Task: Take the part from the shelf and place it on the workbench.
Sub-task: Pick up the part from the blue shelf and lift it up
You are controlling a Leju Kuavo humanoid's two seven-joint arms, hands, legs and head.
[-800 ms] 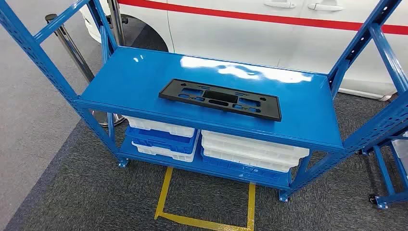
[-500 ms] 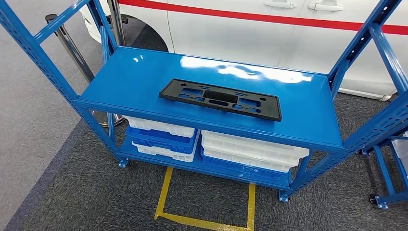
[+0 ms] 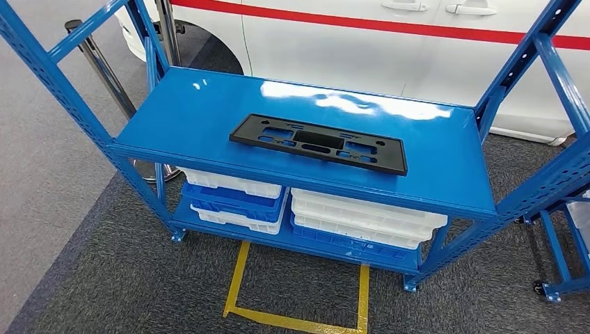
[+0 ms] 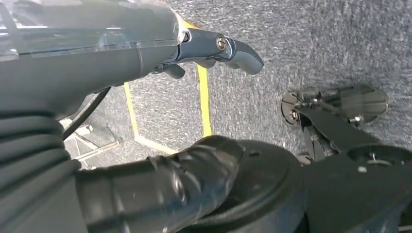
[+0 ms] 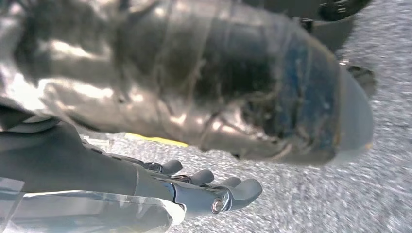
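Left wrist view shows the left hand (image 4: 145, 53) hanging over grey carpet (image 4: 311, 39) crossed by yellow tape (image 4: 204, 102); its fingers (image 4: 238, 51) are stretched out with nothing in them and touch nothing. Right wrist view shows the right hand (image 5: 145, 187) above the same carpet, its fingers (image 5: 233, 191) side by side, lightly bent, holding nothing.

Head view has the part (image 3: 318, 142), a long flat black plastic frame with cut-outs, lying flat on the top board of the blue shelf (image 3: 195, 104), near the front edge and about midway along it, slightly skewed. On the lower board stand stacked trays: a white tray (image 3: 229, 184) over a blue tray (image 3: 233, 202) with another white one beneath on the left, and a stack of white trays (image 3: 365, 216) over a blue one on the right. Whether anything lies in them cannot be told. A white vehicle (image 3: 389, 49) with a red stripe stands behind the shelf, and a metal post (image 3: 104, 69) rises at the left.

Compared with the head pictures from moments ago, the part, the shelf and the trays sit exactly as they did.
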